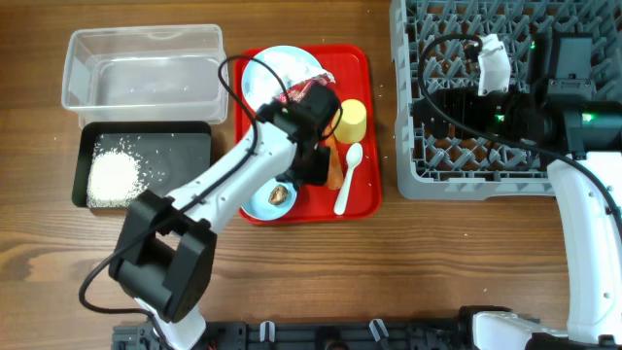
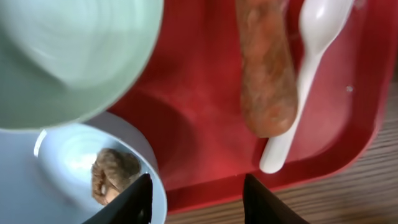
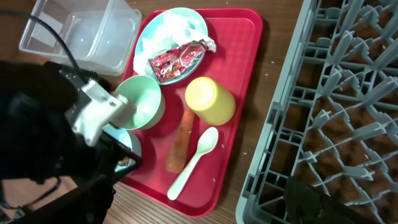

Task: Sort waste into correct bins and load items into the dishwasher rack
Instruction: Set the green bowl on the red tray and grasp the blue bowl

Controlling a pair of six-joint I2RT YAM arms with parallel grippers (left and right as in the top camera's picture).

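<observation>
On the red tray [image 1: 362, 199], my left gripper [image 2: 198, 202] is open and empty. One finger is over the rim of the light blue bowl [image 2: 56, 180] holding the brown lump [image 2: 112, 174], the other inside the tray's front edge. The pale green bowl [image 2: 62, 56] is beside it, with the carrot [image 2: 266, 74] and white spoon [image 2: 311, 68] to the right. The light blue plate [image 1: 264, 70] holds the napkin [image 1: 292, 60] and wrapper [image 1: 303, 89]. The yellow cup [image 1: 352, 122] stands nearby. My right gripper [image 1: 432, 102] is open and empty over the dishwasher rack [image 1: 505, 165].
The clear tub [image 1: 144, 68] sits at the back left. The black tray [image 1: 165, 146] in front of it holds a pile of white rice [image 1: 114, 177]. The left arm reaches across the red tray and hides the green bowl from above.
</observation>
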